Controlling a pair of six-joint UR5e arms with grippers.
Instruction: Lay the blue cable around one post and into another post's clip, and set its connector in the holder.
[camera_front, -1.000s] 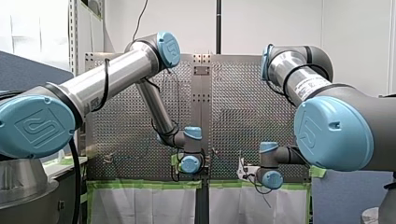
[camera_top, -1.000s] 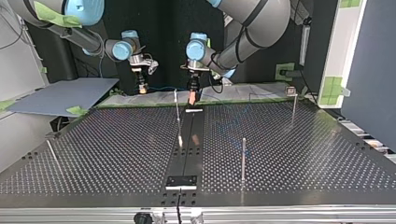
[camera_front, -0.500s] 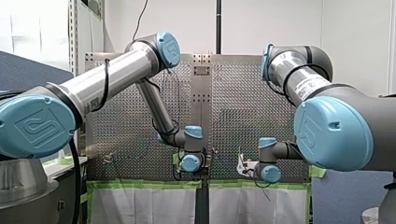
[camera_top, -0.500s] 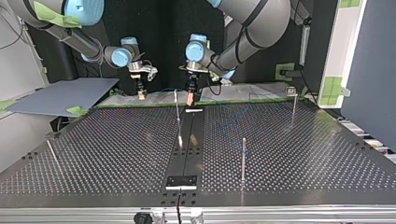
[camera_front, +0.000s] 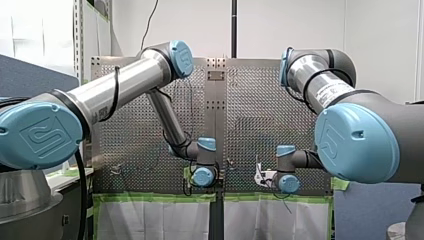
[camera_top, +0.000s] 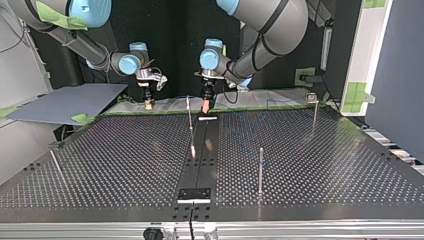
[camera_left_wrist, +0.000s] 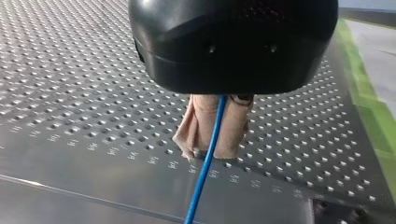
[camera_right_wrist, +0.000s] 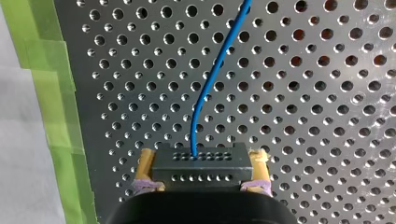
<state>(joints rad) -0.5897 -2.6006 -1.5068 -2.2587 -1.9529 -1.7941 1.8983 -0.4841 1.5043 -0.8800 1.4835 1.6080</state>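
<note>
My left gripper (camera_left_wrist: 214, 150) pinching the blue cable (camera_left_wrist: 201, 182) tight between beige pads, my right gripper (camera_right_wrist: 201, 163) clamping the black connector (camera_right_wrist: 201, 176) between yellow pads, cable running off across the perforated table (camera_right_wrist: 317, 93)

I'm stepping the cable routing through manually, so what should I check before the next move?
1. Grip on the connector: ok, the right gripper clamps it between its yellow pads.
2. Grip on the blue cable: ok, it runs between the left gripper and its beige pads.
3. Cable round a post: cannot tell, too faint in the top view.
4. Cable in a clip: cannot tell.
5. Connector seated: not ok, it is held over the perforated table.
</note>
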